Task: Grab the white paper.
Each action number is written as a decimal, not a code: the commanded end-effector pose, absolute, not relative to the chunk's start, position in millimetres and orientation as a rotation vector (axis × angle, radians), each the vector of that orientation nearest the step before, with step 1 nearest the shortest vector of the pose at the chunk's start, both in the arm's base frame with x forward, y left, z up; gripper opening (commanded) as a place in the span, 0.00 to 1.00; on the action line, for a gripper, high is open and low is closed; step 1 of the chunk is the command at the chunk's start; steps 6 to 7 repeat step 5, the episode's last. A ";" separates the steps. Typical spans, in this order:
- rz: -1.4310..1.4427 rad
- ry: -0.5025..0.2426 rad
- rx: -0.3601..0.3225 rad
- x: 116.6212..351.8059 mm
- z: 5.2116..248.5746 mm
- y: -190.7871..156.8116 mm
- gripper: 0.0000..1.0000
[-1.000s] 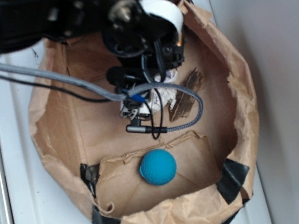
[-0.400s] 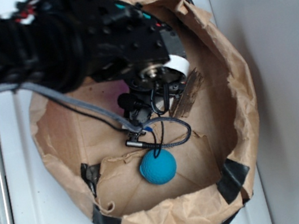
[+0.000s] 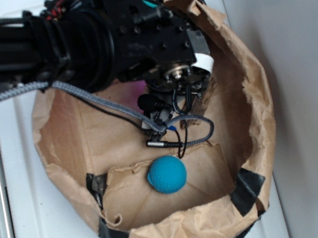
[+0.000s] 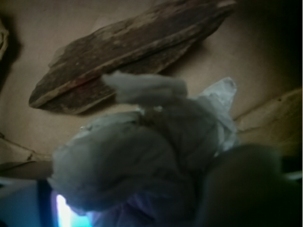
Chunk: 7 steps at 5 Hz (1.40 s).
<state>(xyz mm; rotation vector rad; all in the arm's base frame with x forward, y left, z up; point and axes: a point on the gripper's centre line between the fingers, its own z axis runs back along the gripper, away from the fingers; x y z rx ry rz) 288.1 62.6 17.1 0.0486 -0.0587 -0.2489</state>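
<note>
The white paper is a wrinkly off-white wad that fills the lower middle of the wrist view, very close to the camera. My gripper is down over it, with the wad between the fingers. One dark blurred finger shows at the lower right, apart from the left side, so the jaws look open. In the exterior view the black arm and wrist cover the paper, which is hidden there, inside the brown paper bag.
A flat piece of brown bark lies on the bag floor just beyond the paper. A blue ball sits on a folded flap near the bag's front. A looped grey cable hangs from the wrist. Bag walls surround everything.
The arm has swung right and come lower into the bag, and now covers the paper that showed under the wrist one second ago. The ball has not moved.
</note>
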 end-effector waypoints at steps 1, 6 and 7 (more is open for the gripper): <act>-0.233 -0.202 -0.034 279.6 88.0 69.9 0.00; -0.230 -0.286 -0.035 245.2 177.3 53.5 0.00; -0.230 -0.286 -0.035 245.2 177.3 53.5 0.00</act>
